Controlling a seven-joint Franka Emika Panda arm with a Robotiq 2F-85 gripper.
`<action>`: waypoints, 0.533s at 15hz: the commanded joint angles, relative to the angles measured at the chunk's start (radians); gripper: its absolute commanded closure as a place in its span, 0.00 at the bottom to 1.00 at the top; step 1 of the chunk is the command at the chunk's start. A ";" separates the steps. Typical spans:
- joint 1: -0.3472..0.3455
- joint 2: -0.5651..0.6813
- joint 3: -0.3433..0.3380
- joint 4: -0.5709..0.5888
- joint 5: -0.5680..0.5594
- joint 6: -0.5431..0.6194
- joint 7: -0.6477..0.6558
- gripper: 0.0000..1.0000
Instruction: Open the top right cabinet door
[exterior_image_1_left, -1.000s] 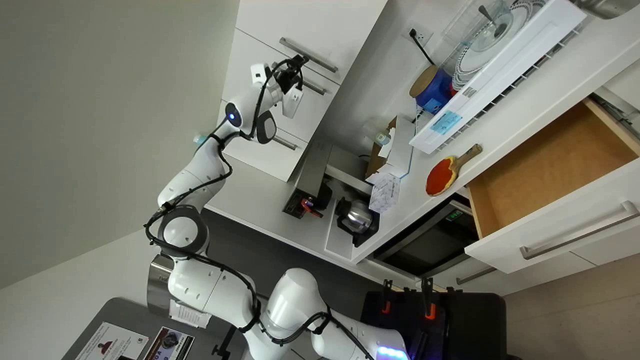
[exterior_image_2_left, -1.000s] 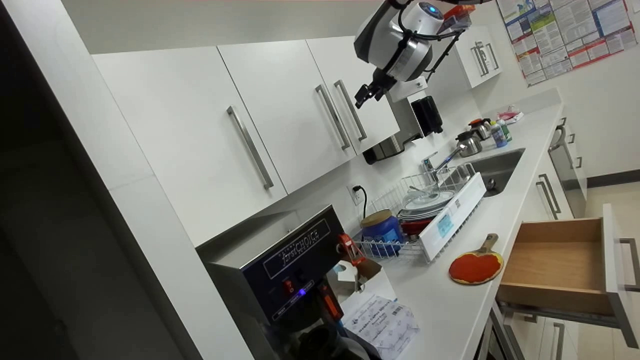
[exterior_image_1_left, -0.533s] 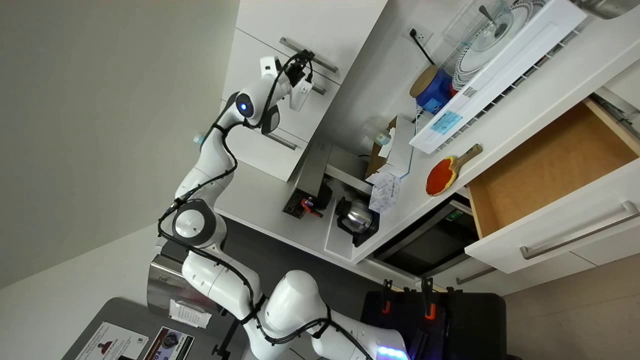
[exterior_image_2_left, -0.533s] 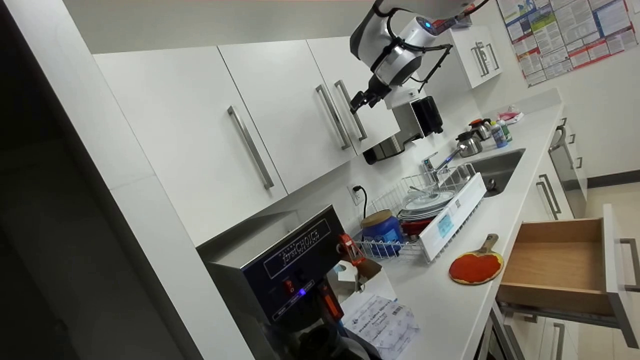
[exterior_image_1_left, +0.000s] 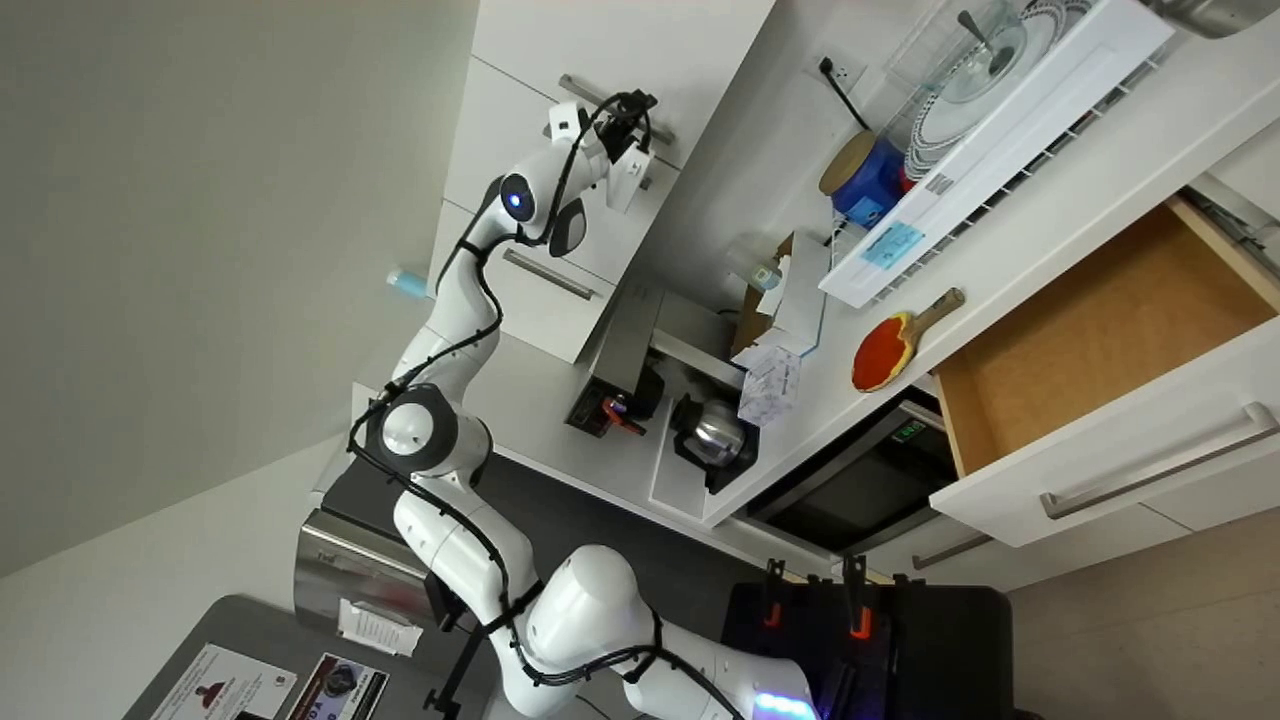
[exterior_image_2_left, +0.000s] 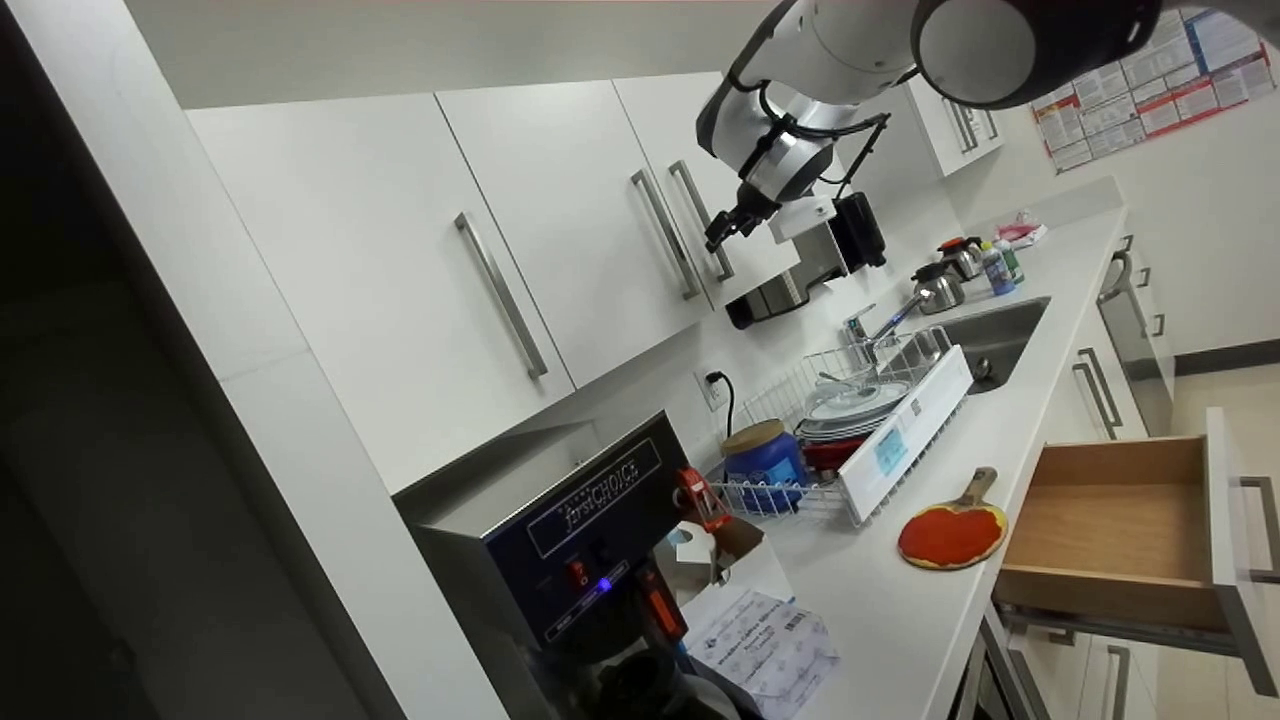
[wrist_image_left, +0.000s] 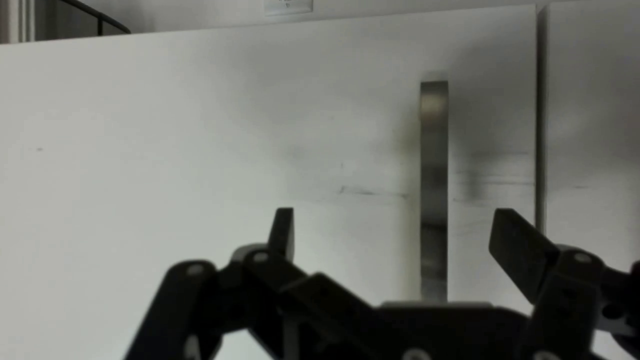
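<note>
The top right cabinet door (exterior_image_1_left: 665, 45) stands at 12 o'clock in an exterior view, and its plain white face fills most of the wrist view. It lies flush with the neighbouring door (wrist_image_left: 592, 125), which shows at 3 o'clock in the wrist view beyond a narrow dark seam (wrist_image_left: 541, 125). In an exterior view, a white-fronted drawer (exterior_image_2_left: 1115, 530) with light wood inside is pulled out between 3 and 4 o'clock, and a brewer (exterior_image_2_left: 580, 540) lettered "firstCHOICE" stands at 7 o'clock. The gripper (wrist_image_left: 392, 225) spans the 6 o'clock side of the wrist view, released, its dark fingers (wrist_image_left: 520, 250) spread well apart. Between them in that view runs the door's slim metal bar handle (wrist_image_left: 434, 155), with a gap on its 9 o'clock side and a narrower one on its 3 o'clock side; whether they reach past the bar cannot be told. Near 12 o'clock, past the door's edge, part of a white plate (wrist_image_left: 288, 7) shows; faint scuffs (wrist_image_left: 372, 193) mark the door at 9 o'clock of the handle.
</note>
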 joint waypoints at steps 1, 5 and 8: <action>-0.016 0.006 0.007 0.019 0.024 0.000 -0.010 0.00; -0.038 0.012 0.012 0.034 0.029 -0.021 0.006 0.25; -0.054 0.016 0.020 0.040 0.034 -0.044 0.020 0.42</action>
